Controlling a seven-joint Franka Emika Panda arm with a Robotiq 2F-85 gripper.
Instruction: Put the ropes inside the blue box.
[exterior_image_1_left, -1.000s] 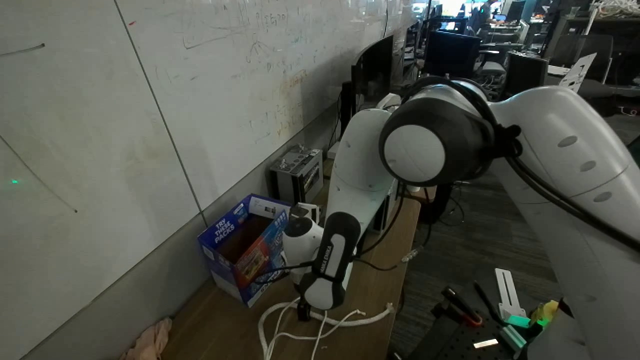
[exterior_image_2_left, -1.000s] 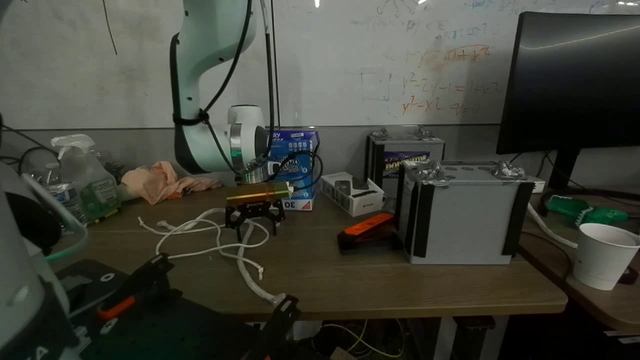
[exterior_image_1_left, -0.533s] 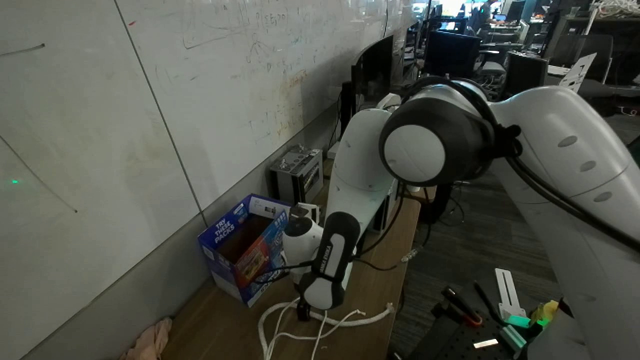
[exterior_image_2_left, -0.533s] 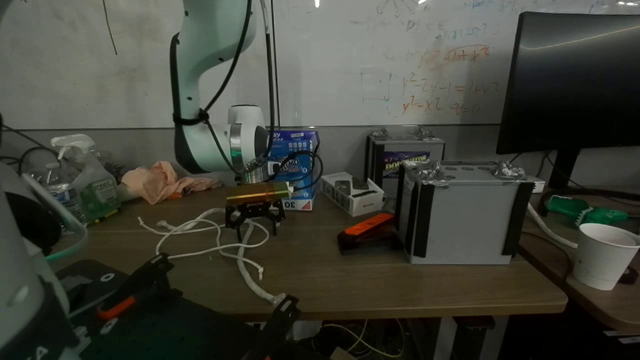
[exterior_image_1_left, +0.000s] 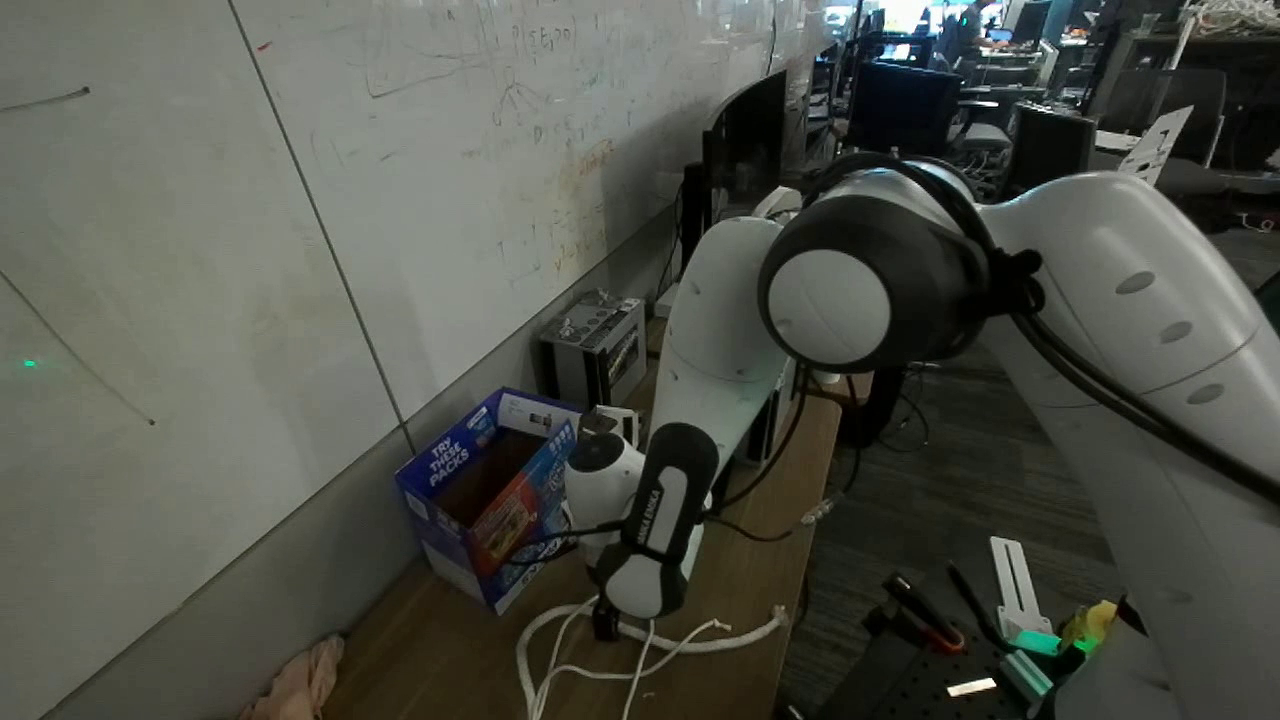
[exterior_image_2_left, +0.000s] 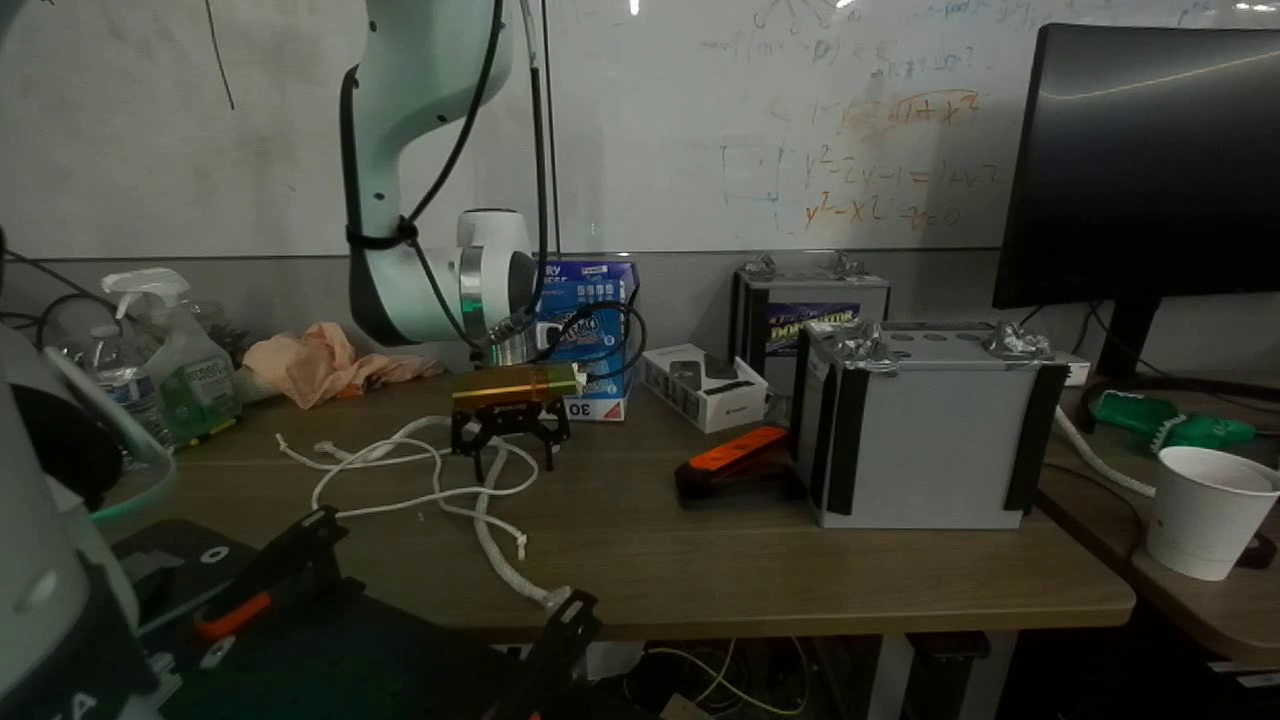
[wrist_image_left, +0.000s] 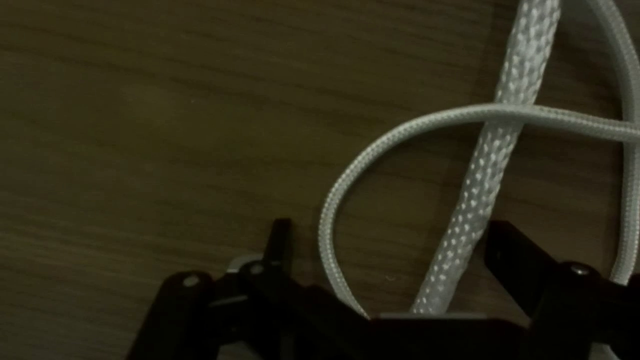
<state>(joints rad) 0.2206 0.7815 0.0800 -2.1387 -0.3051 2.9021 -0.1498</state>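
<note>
In an exterior view, can see the blue box (exterior_image_1_left: 455, 462) standing open-topped on the wooden table (exterior_image_1_left: 740, 585), close to the whiteboard (exterior_image_1_left: 200, 300). Can find no rope in the visible part of its inside. Can see the ropes (exterior_image_1_left: 705, 646) on the table near the box, outside it. Would call the task barely begun, with nothing put away in sight and all of the visible rope left to move. Notice printed cardboard, blue with red patches and a pale rim, folded into a plain oblong with a brown inside.

In an exterior view, find the gripper (exterior_image_2_left: 513, 468) spread above the ropes, and part of the box behind the arm (exterior_image_2_left: 430, 70). Would guess at lining up for a grasp, leaving the closing, lifting and dropping-in to do. Notice soft, limp loops on hard wood, a crumpled peach cloth (exterior_image_2_left: 315, 365) and a stiff-edged grey box (exterior_image_2_left: 935, 440).

In the wrist view, see the fingers (wrist_image_left: 515, 265) wide apart and pinching nothing, with the thick rope (wrist_image_left: 477, 192) running between them and a loop of the thin rope (wrist_image_left: 326, 227) there too. Cannot judge contact between one finger and the thick rope. Make out a coarse, shiny weave on the thick rope, a tight, fine, rounded braid on the thin rope, and dull black on the fingers
</note>
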